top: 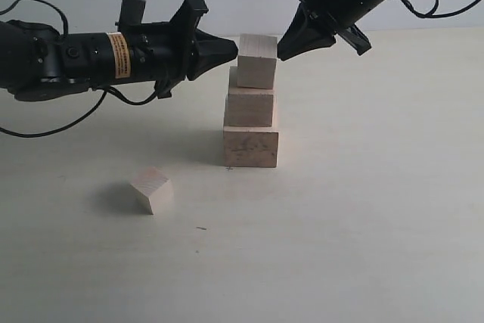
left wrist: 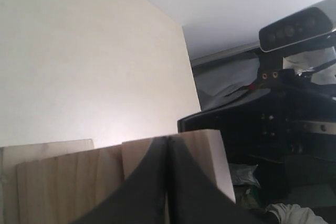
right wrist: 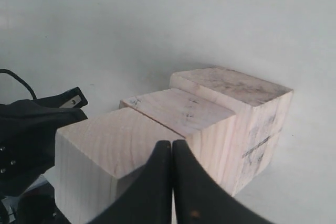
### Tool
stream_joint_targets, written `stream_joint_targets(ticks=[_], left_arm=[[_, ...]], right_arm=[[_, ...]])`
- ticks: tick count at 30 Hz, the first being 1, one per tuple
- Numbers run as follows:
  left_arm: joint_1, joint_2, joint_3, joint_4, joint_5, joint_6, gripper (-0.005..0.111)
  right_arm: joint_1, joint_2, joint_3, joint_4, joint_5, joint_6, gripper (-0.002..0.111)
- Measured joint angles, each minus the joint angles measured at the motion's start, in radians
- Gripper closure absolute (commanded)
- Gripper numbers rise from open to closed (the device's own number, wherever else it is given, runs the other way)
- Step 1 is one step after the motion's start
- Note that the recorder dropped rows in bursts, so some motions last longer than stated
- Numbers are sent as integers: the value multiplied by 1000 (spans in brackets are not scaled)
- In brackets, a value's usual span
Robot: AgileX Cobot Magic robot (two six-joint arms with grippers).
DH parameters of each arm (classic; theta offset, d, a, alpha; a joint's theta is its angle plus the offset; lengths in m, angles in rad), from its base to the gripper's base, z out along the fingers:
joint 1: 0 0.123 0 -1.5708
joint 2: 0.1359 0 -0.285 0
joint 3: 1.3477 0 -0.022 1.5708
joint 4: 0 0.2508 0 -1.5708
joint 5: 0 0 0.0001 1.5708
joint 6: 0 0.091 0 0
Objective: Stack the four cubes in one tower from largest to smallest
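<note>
While three pale, unpainted wooden cubes stand as a stepped tower (top: 250,111) near the middle of the pale matte tabletop (top: 378,225), the smallest pale wooden cube (top: 152,190) sits alone on the tabletop. It lies well apart toward the front left and is turned corner-on. At the base is the largest cube (top: 250,147), which shows dark grain smudges on one face in the right wrist view. The second cube (top: 250,107) rests on it, and the third cube (top: 257,60) tops the stack, shifted slightly to the right. The black left fingers (top: 218,51) are pressed together on nothing, their tip at the third cube's left face, seemingly touching it. The black right fingers (top: 296,39) are likewise clenched empty, their tip just beside that cube's upper right edge.
</note>
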State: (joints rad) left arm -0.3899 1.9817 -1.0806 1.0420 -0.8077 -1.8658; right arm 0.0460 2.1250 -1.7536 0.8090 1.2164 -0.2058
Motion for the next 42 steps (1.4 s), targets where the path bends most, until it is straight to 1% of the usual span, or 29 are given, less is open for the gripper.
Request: stream_joint_targets(ticks=[8,17,24,32,42], left_arm=[[0,0,0,42,-10,0,107],[0,-2,0,46,-12,0,107],[0,-2,0,46,13,0,107],[25,-3,0,46,15,0,107],[30,-3,0,46,12,0,107]], right_arm=[[0,0,0,-1,0,0,108],[-2,-2,0,13,0,0,108],[-2,-17,0,33,0,0,108],[-2,-17,0,49,2,2,108],[-2,-17,0,45,4,33,108]])
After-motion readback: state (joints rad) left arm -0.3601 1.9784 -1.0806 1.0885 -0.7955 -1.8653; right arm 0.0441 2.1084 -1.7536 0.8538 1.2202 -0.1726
